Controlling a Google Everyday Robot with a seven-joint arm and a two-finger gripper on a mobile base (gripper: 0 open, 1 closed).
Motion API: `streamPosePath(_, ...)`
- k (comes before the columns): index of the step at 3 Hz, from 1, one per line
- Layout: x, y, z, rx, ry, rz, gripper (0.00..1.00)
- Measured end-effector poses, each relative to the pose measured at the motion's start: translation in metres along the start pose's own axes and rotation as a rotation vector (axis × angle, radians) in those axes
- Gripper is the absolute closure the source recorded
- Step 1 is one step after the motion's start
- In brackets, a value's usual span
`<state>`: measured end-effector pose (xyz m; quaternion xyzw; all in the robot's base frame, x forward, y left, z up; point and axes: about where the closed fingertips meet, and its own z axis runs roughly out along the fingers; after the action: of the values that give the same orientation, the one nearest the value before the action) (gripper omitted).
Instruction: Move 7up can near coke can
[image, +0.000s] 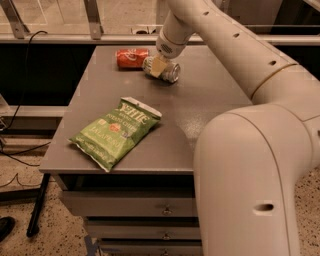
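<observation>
The coke can (132, 57), red with white script, lies on its side at the back left of the grey table (210, 100). The 7up can (169, 71), silvery with a shiny metal end, lies on its side just right of the coke can, nearly touching it. My gripper (159, 65) comes down from the arm at the back and is opening around the 7up can. One tan finger (158, 67) lies across the can's front, and the other is hidden behind the can. The can rests on or just above the tabletop.
A green chip bag (117, 131) lies at the table's front left. My arm's large white body (255, 170) covers the right side of the view. Drawers (130, 205) sit under the table. A black cable (20, 75) hangs at the left, and a rail (60, 37) runs behind the table.
</observation>
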<state>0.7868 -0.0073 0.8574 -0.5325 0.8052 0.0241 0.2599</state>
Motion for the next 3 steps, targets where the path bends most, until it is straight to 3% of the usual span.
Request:
streamPosePath(1, 0.001, -0.002, -0.003, 0.0, -0.002, -0.001, 0.07)
streamPosePath(2, 0.003, -0.004, -0.01, 0.002, -0.015, -0.002, 0.0)
streamPosePath(3, 0.01, -0.013, -0.032, 0.023, -0.044, -0.002, 0.0)
